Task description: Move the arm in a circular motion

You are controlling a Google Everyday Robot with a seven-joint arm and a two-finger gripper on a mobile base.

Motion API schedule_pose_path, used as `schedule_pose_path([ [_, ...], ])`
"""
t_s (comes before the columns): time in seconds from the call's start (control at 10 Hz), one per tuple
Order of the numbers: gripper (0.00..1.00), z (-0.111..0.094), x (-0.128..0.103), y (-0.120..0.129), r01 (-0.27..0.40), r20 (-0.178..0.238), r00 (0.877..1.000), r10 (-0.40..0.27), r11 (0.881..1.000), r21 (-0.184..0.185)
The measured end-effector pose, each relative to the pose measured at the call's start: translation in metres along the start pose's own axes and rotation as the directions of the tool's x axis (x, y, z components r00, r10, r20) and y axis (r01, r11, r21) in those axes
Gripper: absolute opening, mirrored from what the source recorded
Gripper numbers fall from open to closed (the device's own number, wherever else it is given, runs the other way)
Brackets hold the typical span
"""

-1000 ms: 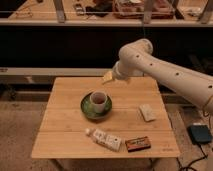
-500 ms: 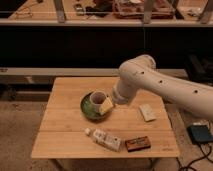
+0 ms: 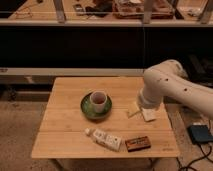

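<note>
The arm (image 3: pixel 172 87) is glossy white with small dark dots and reaches in from the right edge over the right side of the wooden table (image 3: pixel 65 125). Its bulbous elbow sits above the table's right edge. From there a narrower pale tip slants down and left to the gripper (image 3: pixel 133 112). The gripper hangs well above the tabletop, just left of a small white packet (image 3: pixel 149 115) and to the right of the green plate (image 3: pixel 86 110).
A cup (image 3: pixel 98 101) stands on the green plate at the table's middle. A white bottle (image 3: pixel 104 138) lies near the front edge beside a brown bar (image 3: pixel 138 144). A blue device (image 3: pixel 201 134) lies on the floor at right. A dark shelf unit (image 3: pixel 100 45) runs behind.
The arm has swung to the right. Its tip has gone from beside the cup and plate to the table's right part, near the white packet.
</note>
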Motion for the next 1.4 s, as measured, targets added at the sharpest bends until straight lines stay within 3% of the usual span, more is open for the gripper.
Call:
schedule_pose_path([
  [0.1, 0.79, 0.004, 0.014, 0.022, -0.062, -0.006, 0.998, 0.061, 0.998, -0.02],
  [0.3, 0.79, 0.019, 0.071, 0.056, -0.167, -0.031, 0.986, 0.165, 0.985, -0.055],
  [0.5, 0.79, 0.031, 0.145, 0.061, -0.203, -0.07, 0.978, 0.196, 0.973, -0.106],
  [0.7, 0.79, 0.038, 0.193, 0.041, -0.184, -0.096, 0.981, 0.171, 0.972, -0.146],
  [0.8, 0.79, 0.041, 0.215, 0.018, -0.158, -0.104, 0.984, 0.143, 0.975, -0.158],
  [0.9, 0.79, 0.042, 0.238, -0.031, -0.111, -0.109, 0.989, 0.096, 0.983, -0.145],
  [1.0, 0.79, 0.041, 0.242, -0.06, -0.085, -0.099, 0.992, 0.073, 0.989, -0.121],
  [1.2, 0.79, 0.029, 0.237, -0.131, -0.01, -0.079, 0.997, 0.006, 0.999, -0.049],
  [1.4, 0.79, 0.012, 0.219, -0.191, 0.083, -0.083, 0.993, -0.082, 0.996, 0.01],
])
